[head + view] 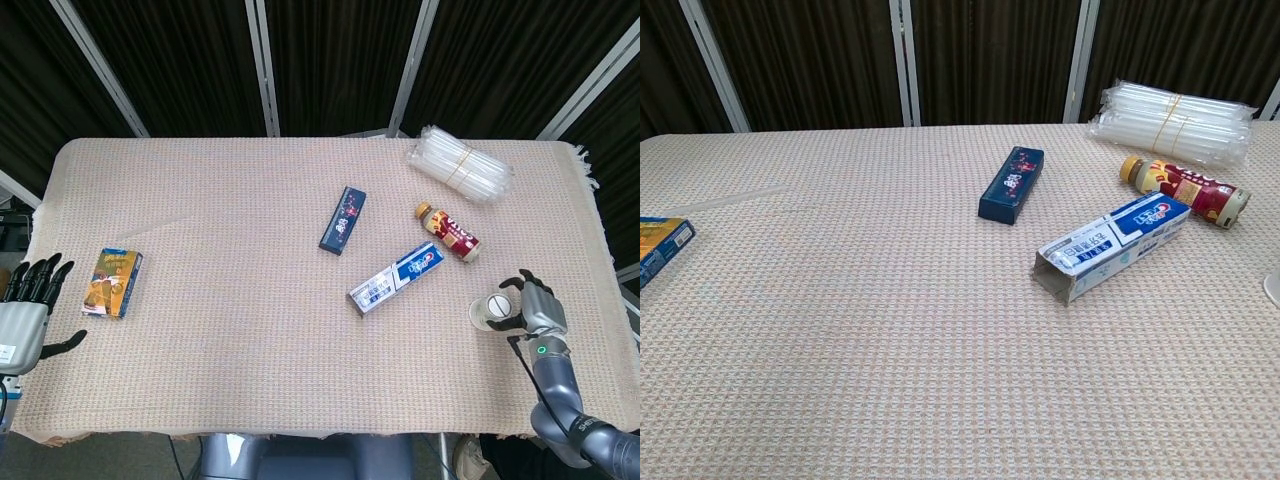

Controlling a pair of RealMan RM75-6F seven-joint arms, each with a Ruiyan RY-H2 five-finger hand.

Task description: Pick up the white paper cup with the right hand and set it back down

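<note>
The white paper cup (pixel 493 311) stands upside down on the cloth near the table's right edge, its open rim facing down. My right hand (pixel 533 306) is at the cup's right side, fingers open and no longer holding it. In the chest view only a sliver of the cup (pixel 1274 288) shows at the right border, and the right hand is out of frame. My left hand (pixel 27 308) hangs off the table's left edge with fingers spread and nothing in it.
A toothpaste box (pixel 397 278), a brown bottle on its side (pixel 448 232), a dark blue box (pixel 343 219) and a bundle of clear plastic sleeves (pixel 460 164) lie left of and beyond the cup. A yellow snack box (pixel 112 282) lies at the far left.
</note>
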